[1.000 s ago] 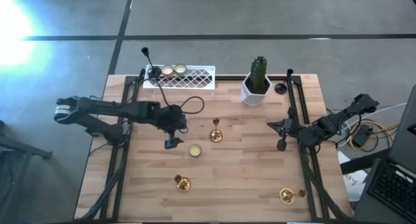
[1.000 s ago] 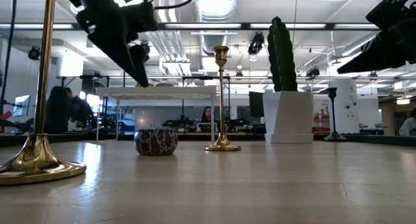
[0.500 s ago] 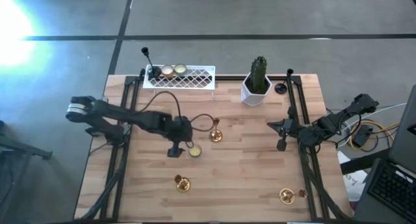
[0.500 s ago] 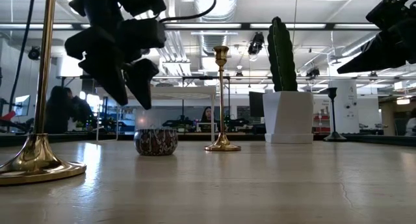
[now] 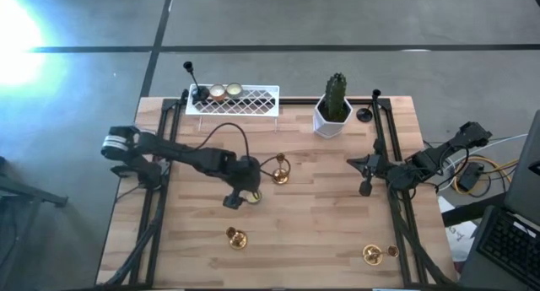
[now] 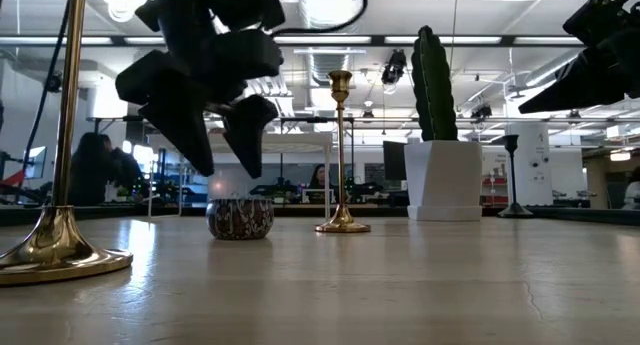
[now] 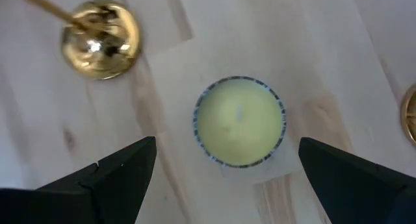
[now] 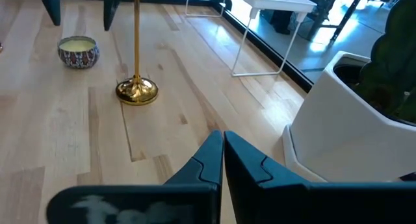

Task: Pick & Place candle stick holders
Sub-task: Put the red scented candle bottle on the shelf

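Left gripper (image 7: 224,169) hangs wide open over the low cup (image 7: 240,122) mid-table, gold holder (image 5: 280,170) at its 1 o'clock, so it should drop straight, keep the cup centred between fingers, then close; right gripper (image 8: 222,160) waits shut at the table's 3 o'clock.

Low round cup (image 7: 239,121) lies between spread fingers (image 7: 117,172), gold base (image 7: 100,39) nearby

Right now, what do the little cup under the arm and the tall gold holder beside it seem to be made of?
Patterned cup: likely glazed ceramic or glass, mottled outside, filled with pale yellow wax. Gold stemmed holder: polished metal, probably brass, by its mirror shine.
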`<action>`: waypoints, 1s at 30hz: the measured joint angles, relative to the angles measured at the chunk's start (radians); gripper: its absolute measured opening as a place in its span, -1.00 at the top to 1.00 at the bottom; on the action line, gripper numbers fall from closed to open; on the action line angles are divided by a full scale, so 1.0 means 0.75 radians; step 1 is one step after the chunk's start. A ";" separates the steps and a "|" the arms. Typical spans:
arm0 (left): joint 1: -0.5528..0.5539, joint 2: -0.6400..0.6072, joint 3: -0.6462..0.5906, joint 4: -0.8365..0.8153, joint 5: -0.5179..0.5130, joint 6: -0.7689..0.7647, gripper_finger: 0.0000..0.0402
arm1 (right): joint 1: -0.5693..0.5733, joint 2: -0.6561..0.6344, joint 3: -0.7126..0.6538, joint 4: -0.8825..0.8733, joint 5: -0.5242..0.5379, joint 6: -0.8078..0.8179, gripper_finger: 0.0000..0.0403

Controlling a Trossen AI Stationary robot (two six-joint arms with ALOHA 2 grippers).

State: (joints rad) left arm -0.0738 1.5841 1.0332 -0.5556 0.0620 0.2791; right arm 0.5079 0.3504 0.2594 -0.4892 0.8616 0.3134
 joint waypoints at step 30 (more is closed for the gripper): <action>-0.035 0.265 0.068 0.069 0.070 -0.016 -0.90 | 0.000 0.000 0.000 0.000 0.000 0.000 0.96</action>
State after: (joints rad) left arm -0.0998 1.7827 1.0843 -0.5041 0.1143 0.2667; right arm 0.5081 0.3504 0.2596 -0.4892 0.8616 0.3134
